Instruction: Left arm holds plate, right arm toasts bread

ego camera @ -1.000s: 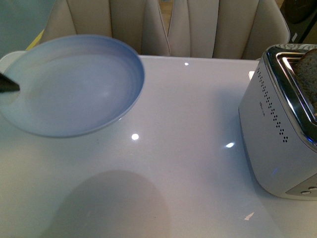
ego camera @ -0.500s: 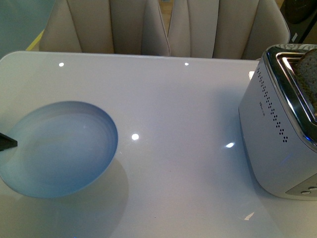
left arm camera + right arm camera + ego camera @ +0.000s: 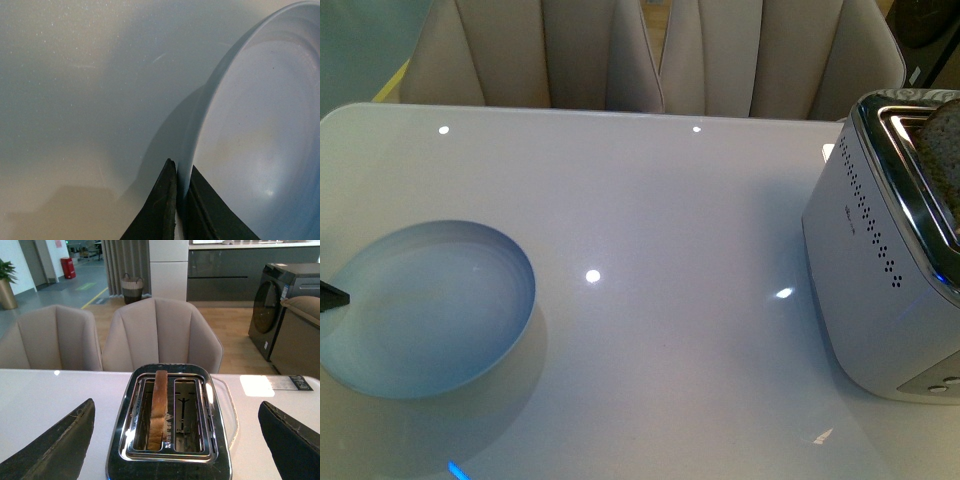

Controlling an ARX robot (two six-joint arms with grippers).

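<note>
The pale blue plate (image 3: 425, 310) hangs low over the white table's front left. My left gripper (image 3: 332, 296) shows only as a black tip at its left rim. The left wrist view has both black jaws of the left gripper (image 3: 180, 172) pinched on the edge of the plate (image 3: 250, 125). A brown slice of bread (image 3: 159, 405) stands upright in one slot of the silver toaster (image 3: 165, 466), poking above the rim. My right gripper (image 3: 176, 405) hovers above the toaster, fingers wide open and empty. In the front view the toaster (image 3: 880, 260) sits at the right edge with the bread (image 3: 942, 140) in it.
The glossy white table (image 3: 670, 200) stretches between plate and toaster. Beige chairs (image 3: 650, 50) line its far edge. The toaster's second slot (image 3: 186, 415) is empty. A card (image 3: 280, 384) lies on the table beyond the toaster.
The plate has come down from high at the back left to low over the table's front left. The toaster and the bread have not moved.
</note>
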